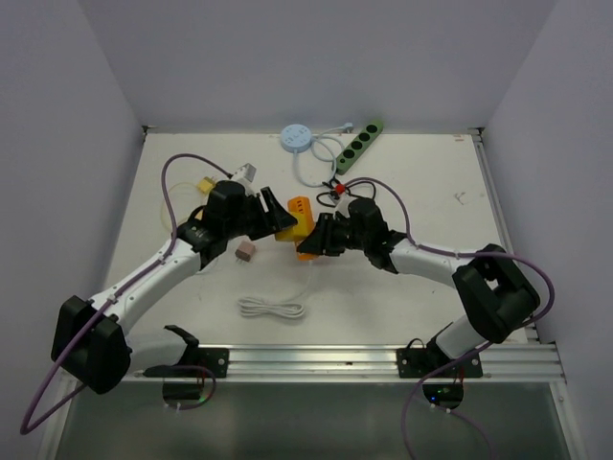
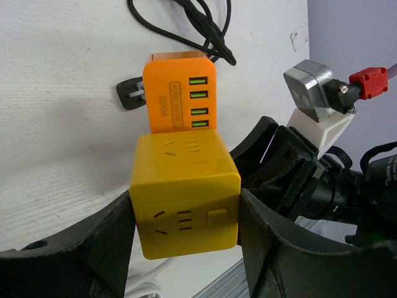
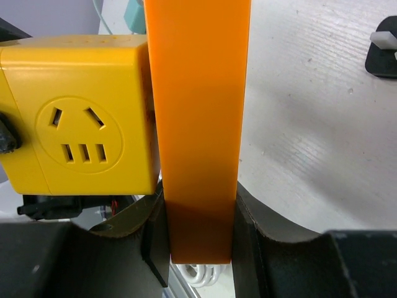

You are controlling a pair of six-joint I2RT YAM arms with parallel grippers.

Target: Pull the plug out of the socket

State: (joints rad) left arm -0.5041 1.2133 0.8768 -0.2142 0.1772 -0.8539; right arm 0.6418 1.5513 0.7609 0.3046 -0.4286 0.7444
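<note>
- Between the jaws of my left gripper (image 2: 186, 239) sits the yellow socket cube (image 2: 185, 180), clamped on both sides.
- My right gripper (image 3: 200, 233) is clamped on the orange plug (image 3: 198, 99), pinching its broad faces.
- That plug sits flush against the cube, both over the middle of the table (image 1: 421, 192).

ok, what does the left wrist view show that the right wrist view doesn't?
Left wrist only: four green ports on the orange charger, a black cable beyond it, and the left pincer clamping the yellow socket cube. Right wrist only: the right pincer clamping the charger edge-on, and the cube's round outlet face. Both: charger and cube, joined together.
</note>
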